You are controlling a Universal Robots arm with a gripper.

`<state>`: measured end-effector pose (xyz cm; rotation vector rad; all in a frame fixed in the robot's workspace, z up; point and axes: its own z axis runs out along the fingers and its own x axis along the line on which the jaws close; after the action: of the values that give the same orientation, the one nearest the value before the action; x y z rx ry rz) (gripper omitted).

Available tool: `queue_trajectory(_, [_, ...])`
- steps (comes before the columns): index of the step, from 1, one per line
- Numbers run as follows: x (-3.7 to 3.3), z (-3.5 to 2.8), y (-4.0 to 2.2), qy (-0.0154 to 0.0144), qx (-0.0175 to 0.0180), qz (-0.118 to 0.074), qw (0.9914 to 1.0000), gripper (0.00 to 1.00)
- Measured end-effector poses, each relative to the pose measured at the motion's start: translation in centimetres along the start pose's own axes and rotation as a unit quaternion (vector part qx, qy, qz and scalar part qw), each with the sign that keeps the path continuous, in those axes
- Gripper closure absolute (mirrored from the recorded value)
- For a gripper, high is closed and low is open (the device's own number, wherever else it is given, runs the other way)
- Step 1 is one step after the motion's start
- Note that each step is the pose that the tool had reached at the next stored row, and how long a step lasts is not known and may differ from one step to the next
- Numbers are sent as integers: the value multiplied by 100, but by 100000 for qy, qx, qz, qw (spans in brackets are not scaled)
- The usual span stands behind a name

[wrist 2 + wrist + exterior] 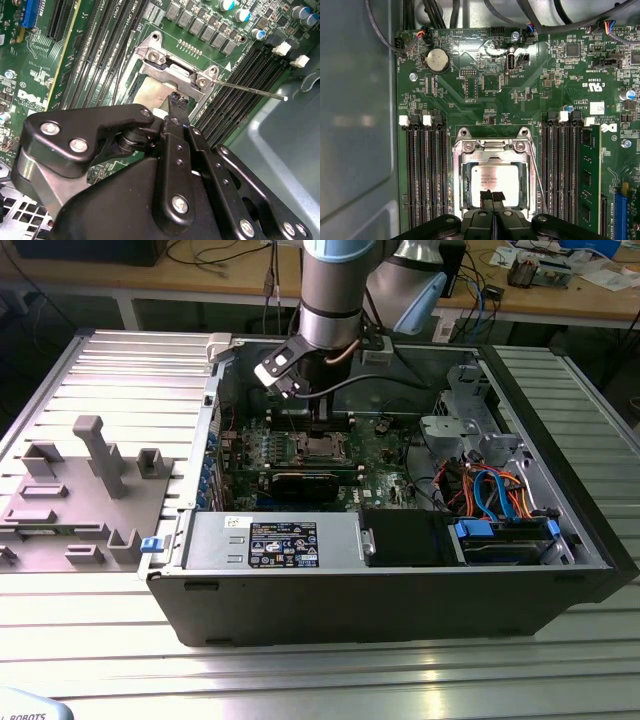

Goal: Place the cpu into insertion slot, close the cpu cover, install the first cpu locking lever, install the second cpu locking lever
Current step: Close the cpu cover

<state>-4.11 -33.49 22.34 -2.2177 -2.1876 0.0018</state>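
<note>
The computer case [400, 610] lies open on the ribbed metal worktop [300, 680], and the arm reaches down into it over the green motherboard [485, 90]. The gripper [492, 196] stands directly above the insertion slot [466, 192]. The jaws are closed, fingertips pressed together, with nothing visible between them. The cpu [493, 180] is seated in the insertion slot, its pale metal face level and showing through the square window of the cpu cover [492, 155]. The cpu cover lies down flat over the slot, framing the cpu on all sides. In the first wrist view the closed fingertips [488, 197] sit at the edge of the cpu face; whether they touch it cannot be determined. In the second wrist view the gripper [176, 102] points at the same socket edge, just beside the cover hinge. One locking lever [250, 89], a thin metal rod, projects away from the socket at an angle over the black memory slots [235, 95] and is not latched down. A round coin cell [437, 60] sits on the board, well apart from the socket. In the exterior view, a grey labelled power supply [270, 540] lies along the near wall of the case, and grey fixture blocks [100, 455] stand on the worktop at the exterior view's left.
</note>
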Motion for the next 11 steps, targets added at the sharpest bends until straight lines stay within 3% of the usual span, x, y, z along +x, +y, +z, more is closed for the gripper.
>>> queue_trajectory(11, [-2, 44, -63, -3, 3, 3, 100000, 89])
